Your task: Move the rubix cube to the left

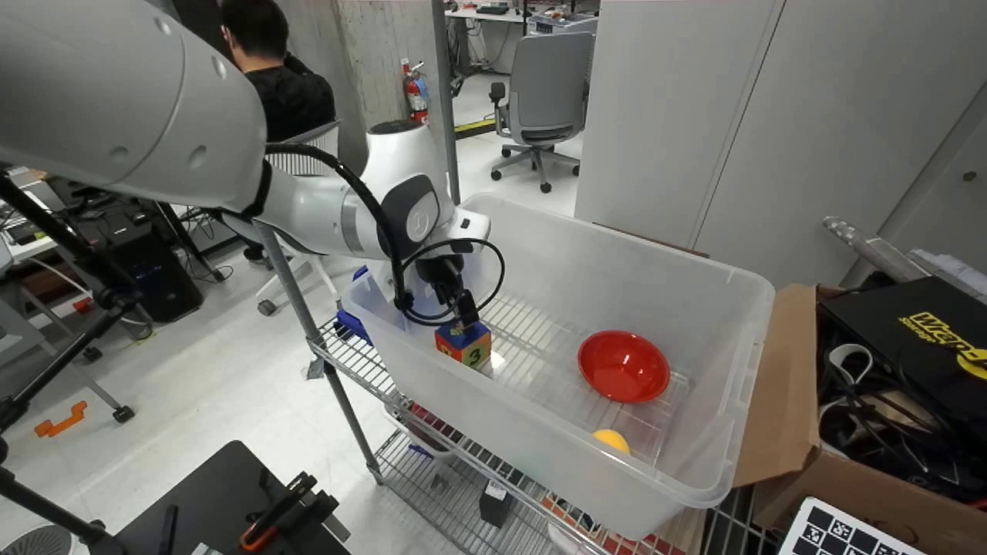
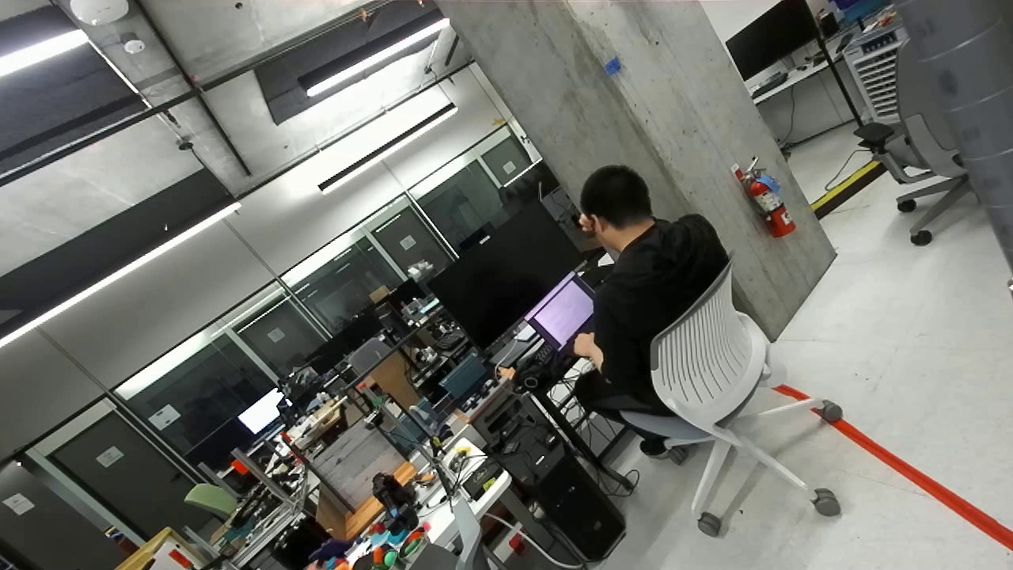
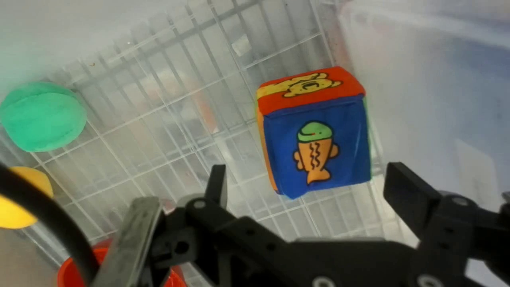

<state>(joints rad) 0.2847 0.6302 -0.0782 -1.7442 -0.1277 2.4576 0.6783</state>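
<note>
Fingers (image 3: 404, 193) apart, gripper (image 3: 306, 175) pointing down; in an exterior view, arm (image 1: 216, 146) slants from ten o'clock, cube (image 1: 465, 345) at six

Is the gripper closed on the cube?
No, the wrist view shows the gripper open, with a gap between each of its fingers and the cube.

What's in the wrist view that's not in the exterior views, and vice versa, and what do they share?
Only the wrist view shows the round green object and the whole fish picture on the cube. A seated person and a fire extinguisher appear in both exterior views only; the number 3 on the cube, in an exterior view only. The wrist view and an exterior view share the cube, red bowl, yellow object, clear bin and gripper.
</note>
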